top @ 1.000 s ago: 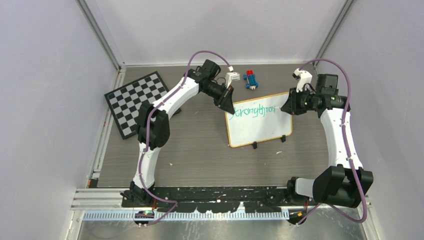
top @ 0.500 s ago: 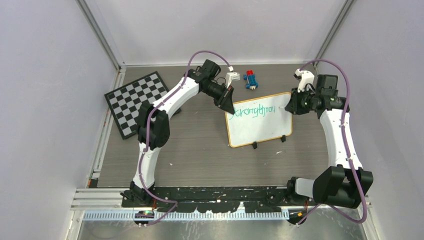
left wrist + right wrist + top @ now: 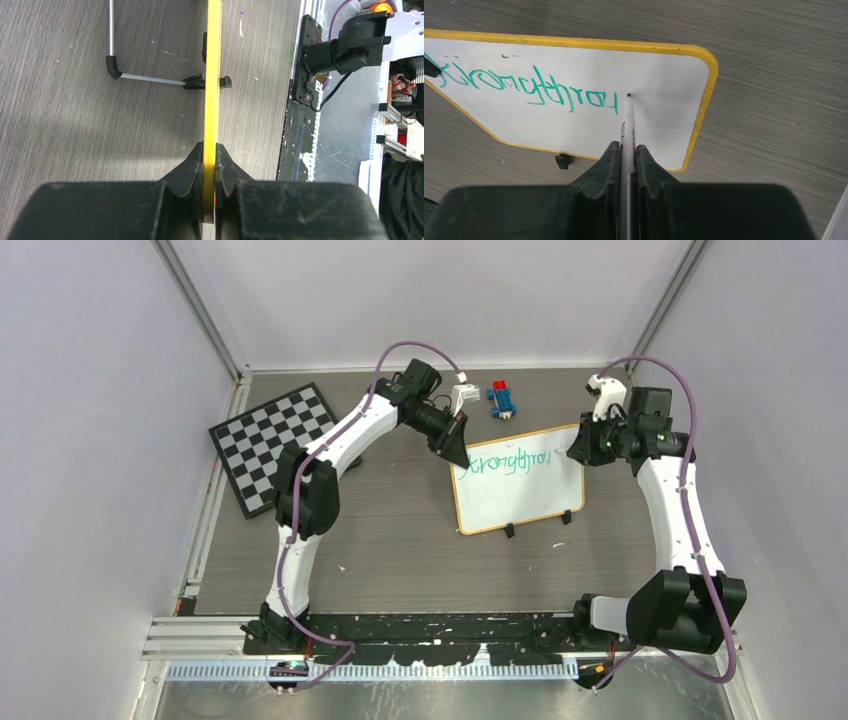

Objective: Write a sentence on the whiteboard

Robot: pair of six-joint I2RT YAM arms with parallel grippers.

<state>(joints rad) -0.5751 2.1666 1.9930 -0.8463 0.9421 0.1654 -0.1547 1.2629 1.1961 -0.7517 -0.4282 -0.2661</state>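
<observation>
here left claw (image 3: 210, 200) pinches whiteboard (image 3: 515, 497) edge, right claw (image 3: 627, 156) pinches marker (image 3: 627, 120) at bare white.

Green handwriting (image 3: 536, 89) on the whiteboard (image 3: 664, 120) reads, perhaps, "Strongthrou"

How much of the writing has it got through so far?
One line of green writing is on the whiteboard, reading roughly "Strongthrou". The right gripper grips a marker, tip at the board just past the last letter, while the left gripper clamps the board's edge. The sentence looks unfinished; the board below that line is blank.
</observation>
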